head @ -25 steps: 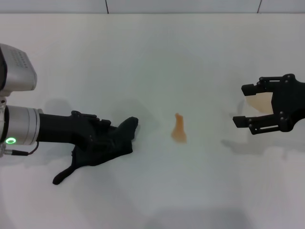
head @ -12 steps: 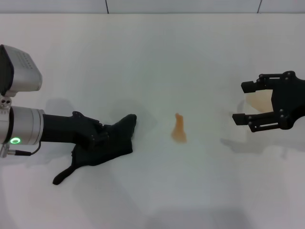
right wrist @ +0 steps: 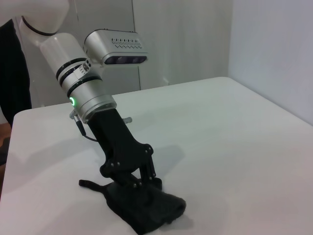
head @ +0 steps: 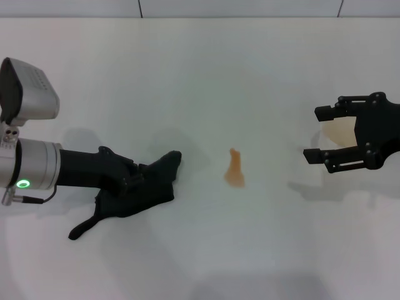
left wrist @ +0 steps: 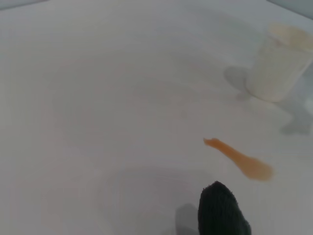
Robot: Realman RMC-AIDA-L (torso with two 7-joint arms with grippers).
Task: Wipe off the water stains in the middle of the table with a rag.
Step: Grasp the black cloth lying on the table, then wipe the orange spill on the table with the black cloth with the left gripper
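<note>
1. No brand, label or writing is showing legibly anywhere; the only marking is a green light glowing on the left arm's silver wrist collar (head: 24, 184).
2. The left gripper (head: 139, 180) is reaching low across the white table (head: 200, 75) from the robot's left, pressing down into the dark rag (head: 134, 190). In the right wrist view the arm is slanting steeply down with its black fingers (right wrist: 139, 177) sinking into the bunched cloth (right wrist: 146, 208); the fingers appear to be closing on the rag, though their tips are lost against the fabric.
3. The rag is lying on the table's left half, its thin tail (head: 82, 228) trailing back toward the robot and its rounded end pointing toward the water stains (head: 234, 169), near them but apart.
4. The water stains are sitting in the middle of the table as one orange-peach patch, narrow at the far end and wider at the near end (in the left wrist view it is showing as a streak (left wrist: 239, 159) just beyond the rag's tip (left wrist: 220, 210)).
5. The right gripper (head: 322, 134) is hovering at the robot's right, its two black fingers spread wide and holding nothing.
6. A white paper cup (left wrist: 279, 61) is standing upright behind the right gripper's fingers; its contents cannot be made out.
</note>
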